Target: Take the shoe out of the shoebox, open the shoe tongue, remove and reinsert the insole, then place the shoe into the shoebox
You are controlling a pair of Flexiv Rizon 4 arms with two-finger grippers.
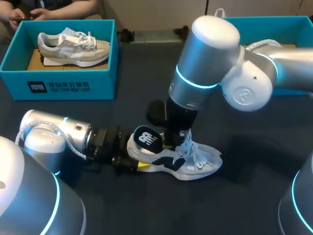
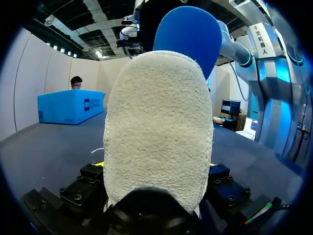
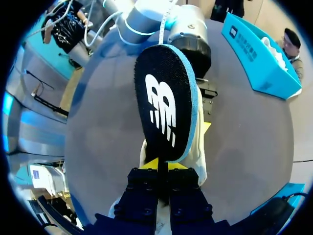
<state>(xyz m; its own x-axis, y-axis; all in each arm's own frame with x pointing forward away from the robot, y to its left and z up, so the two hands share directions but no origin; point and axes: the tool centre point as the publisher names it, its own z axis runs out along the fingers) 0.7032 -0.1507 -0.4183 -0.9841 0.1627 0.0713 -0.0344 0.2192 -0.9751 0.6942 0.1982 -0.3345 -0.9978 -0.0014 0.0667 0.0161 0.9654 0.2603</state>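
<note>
We make out a white logo on the dark insole, and dark print on the blue shoebox front wall.

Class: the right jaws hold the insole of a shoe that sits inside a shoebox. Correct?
No: that shoe lies on the table, not inside a box, as the head view shows. The rest holds: the right jaws hold its insole.

Two shoes: a beige shoe at upper left, a white shoe at lower middle. Two teal shoeboxes: left shoebox at upper left, right shoebox at upper right. One black insole, near centre. Two silver arms: left arm, right arm. One dark table.
</note>
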